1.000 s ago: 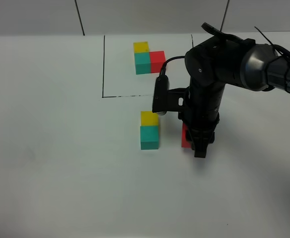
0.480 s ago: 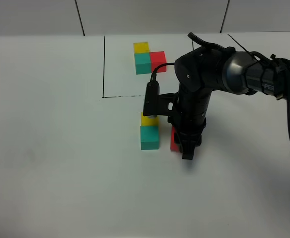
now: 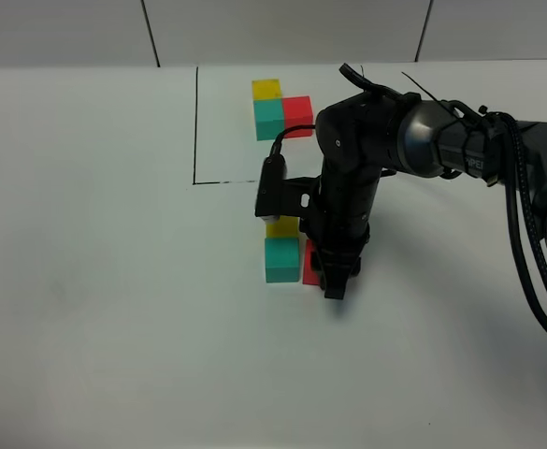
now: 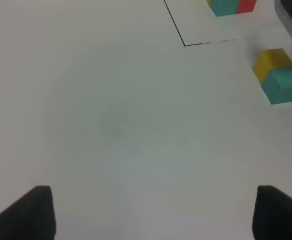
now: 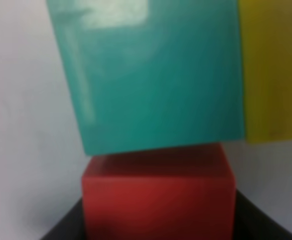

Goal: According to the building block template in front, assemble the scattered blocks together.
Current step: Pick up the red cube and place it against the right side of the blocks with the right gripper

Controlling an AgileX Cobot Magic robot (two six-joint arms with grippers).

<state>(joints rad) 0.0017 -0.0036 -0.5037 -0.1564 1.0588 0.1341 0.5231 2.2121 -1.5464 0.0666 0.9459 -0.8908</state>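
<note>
Red block [image 3: 309, 264] beside teal block [image 3: 281, 259], seemingly touching | right hand [image 3: 335, 286] together | left hand [image 4: 150, 215] apart

Smooth, faintly glossy teal cube [image 5: 150, 75]; matt white table [image 3: 114, 281]

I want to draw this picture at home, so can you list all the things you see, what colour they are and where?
Framed template cluster of small matte cubes: three, yellow, teal, red; far side, inside thin black-line rectangle.
Loose yellow matte cube: one; middle, touching the teal one.
Loose teal matte cube: one; just nearer than yellow.
Loose red matte cube: one; against the teal cube's right side.
White table: one; under everything.
Right tool: black, shut, at the red cube's right side.
Left tool: black, open, over bare table.
</note>
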